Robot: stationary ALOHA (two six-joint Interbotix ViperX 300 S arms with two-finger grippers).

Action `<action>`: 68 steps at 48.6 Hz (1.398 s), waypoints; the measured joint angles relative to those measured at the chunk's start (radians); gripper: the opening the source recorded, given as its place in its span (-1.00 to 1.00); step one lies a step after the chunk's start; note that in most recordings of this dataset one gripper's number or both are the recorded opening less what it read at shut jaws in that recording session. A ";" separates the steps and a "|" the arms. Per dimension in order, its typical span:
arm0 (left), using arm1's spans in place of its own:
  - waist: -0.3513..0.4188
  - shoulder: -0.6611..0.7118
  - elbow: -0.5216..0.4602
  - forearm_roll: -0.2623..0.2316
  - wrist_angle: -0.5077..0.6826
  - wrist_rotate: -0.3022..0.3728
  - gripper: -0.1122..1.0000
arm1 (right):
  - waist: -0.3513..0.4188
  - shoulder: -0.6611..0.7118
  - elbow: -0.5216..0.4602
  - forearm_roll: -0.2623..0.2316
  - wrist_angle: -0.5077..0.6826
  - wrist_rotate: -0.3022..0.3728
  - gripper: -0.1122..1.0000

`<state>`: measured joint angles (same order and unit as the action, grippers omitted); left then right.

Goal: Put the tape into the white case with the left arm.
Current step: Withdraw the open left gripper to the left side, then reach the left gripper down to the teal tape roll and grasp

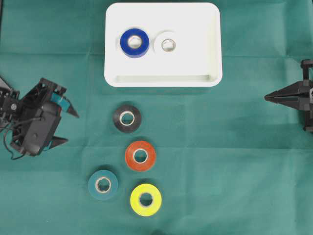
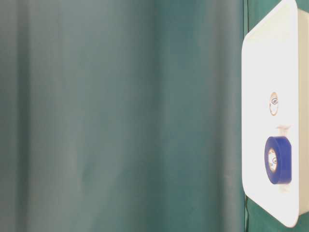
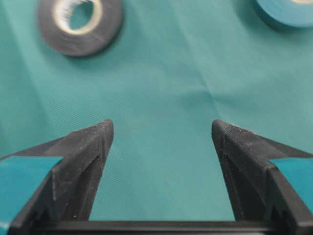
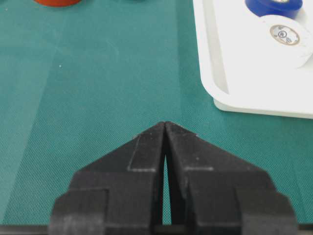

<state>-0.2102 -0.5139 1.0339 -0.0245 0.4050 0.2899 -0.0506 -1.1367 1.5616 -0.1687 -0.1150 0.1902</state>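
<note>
Dark green cloth (image 1: 234,161) over the whole table, faintly creased; even, seemingly overhead light; soft shadows

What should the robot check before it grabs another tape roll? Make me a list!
1. Left end effector open and empty: ok.
2. Black roll lying flat, nothing touching it: ok.
3. Cloth between the left end effector and the black roll bare: ok.
4. White case has room beside the blue roll and white roll: ok.
5. Right end effector shut, off to the side: ok.
</note>
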 measured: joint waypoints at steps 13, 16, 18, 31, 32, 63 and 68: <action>-0.038 0.000 0.000 0.000 0.052 0.000 0.64 | 0.000 0.000 0.000 0.000 0.000 -0.002 -0.97; -0.040 0.000 0.000 -0.002 0.052 0.000 0.64 | 0.000 0.000 0.000 0.000 0.000 0.000 -0.97; -0.040 0.000 0.000 0.000 0.054 0.000 0.64 | 0.000 0.000 0.000 0.000 0.000 0.000 -0.97; -0.040 0.000 0.000 -0.002 0.054 0.000 0.64 | 0.000 0.000 0.000 0.000 0.000 0.000 -0.97; -0.040 0.000 0.000 -0.002 0.054 0.000 0.64 | 0.000 0.000 0.000 0.000 0.000 0.000 -0.97; -0.137 0.123 -0.086 -0.002 0.025 0.002 0.64 | 0.000 0.000 0.000 0.000 0.000 0.000 -0.97; -0.161 0.170 -0.123 0.000 0.025 0.002 0.64 | 0.000 0.000 0.000 0.000 0.000 0.000 -0.97</action>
<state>-0.3712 -0.3436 0.9112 -0.0245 0.4295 0.2915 -0.0506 -1.1367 1.5616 -0.1687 -0.1150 0.1902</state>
